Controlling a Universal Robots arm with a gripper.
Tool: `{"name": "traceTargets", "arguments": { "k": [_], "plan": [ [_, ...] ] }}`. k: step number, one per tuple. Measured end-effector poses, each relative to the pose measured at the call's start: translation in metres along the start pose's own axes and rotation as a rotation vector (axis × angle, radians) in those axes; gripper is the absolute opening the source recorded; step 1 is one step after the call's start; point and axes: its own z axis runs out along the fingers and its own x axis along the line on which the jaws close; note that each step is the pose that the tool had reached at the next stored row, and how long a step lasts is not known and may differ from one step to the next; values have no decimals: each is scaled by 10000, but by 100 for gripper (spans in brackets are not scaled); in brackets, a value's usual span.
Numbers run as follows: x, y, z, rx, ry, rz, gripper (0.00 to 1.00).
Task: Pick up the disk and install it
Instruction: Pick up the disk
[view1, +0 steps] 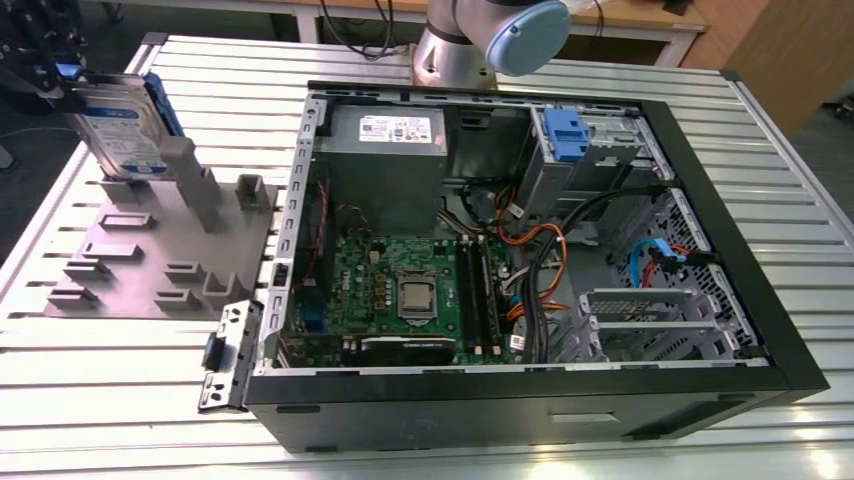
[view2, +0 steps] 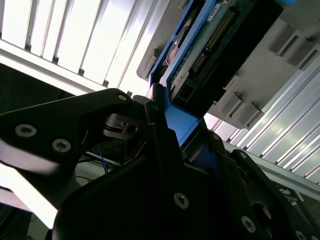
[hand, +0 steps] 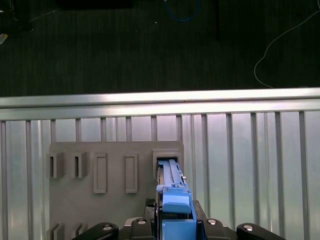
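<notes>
Gripper (view1: 60, 85) is clamping the disk (view1: 118, 125) by its top edge, at the far left of the exterior view. Jaws are closed narrow onto the blue carrier rail. In the second wrist view the black fingers (view2: 75, 125) are pinching that blue rail from both sides, with the disk's (view2: 210, 45) green circuit-board side running away from the gripper (view2: 170, 130). In the first wrist view the disk (hand: 172, 185) is showing edge-on, its blue rail coming straight out from the gripper (hand: 175, 227).

Disk is standing upright on edge, label face showing in the exterior view. Its lower edge is meeting a raised slot holder on the grey fixture plate (view1: 134, 260). Cannot tell whether it is seated in the slot or just clear of it. In the first wrist view its far end is lining up with a rectangular slot at one corner of the plate (hand: 115, 205).

Fixture plate is lying flat on the slatted aluminium table (view1: 107, 400), just beside the open computer case (view1: 507, 410), on the exterior view's left of it. Case is lying on its side with the interior facing up. Green motherboard (view1: 400, 290) is sitting in the middle, and the grey power supply box (view1: 387, 160) with a white sticker is sitting behind it. Blue latch (view1: 566, 135) is sitting on a grey metal cage toward the back right. Another grey cage (view1: 641, 320) is sitting near the front right, with orange and blue cables (view1: 534, 240) running between. Robot arm base (view1: 481, 40) is standing on the table behind the case.
</notes>
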Motion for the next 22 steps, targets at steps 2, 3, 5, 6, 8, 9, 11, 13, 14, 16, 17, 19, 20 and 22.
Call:
{"name": "traceTargets", "arguments": {
  "k": [2, 3, 5, 6, 8, 9, 11, 13, 14, 16, 17, 19, 20, 22],
  "plan": [
    [0, 0, -4, 1, -1, 0, 36],
    [-1, 0, -40, 1, 7, 0, 36],
    [-2, 0, -61, 2, 41, 0, 36],
    [-2, 0, -62, 3, 42, 0, 36],
    [-2, 0, -70, 0, 43, 0, 36],
    [-2, 0, -76, 0, 43, 0, 36],
    [-2, 0, -89, 2, 42, 0, 36],
    [-3, 0, -106, 2, 41, 0, 36],
    [-3, 0, -113, 2, 41, -1, 36],
    [-3, -1, -116, 7, 39, -1, 36],
    [-3, -1, -118, 6, 39, -1, 36],
    [-3, -1, -121, 2, 41, 0, 36],
    [-3, 0, -136, 3, 41, -2, 36],
    [-3, -1, -141, 2, 41, -3, 36]
  ]
}}
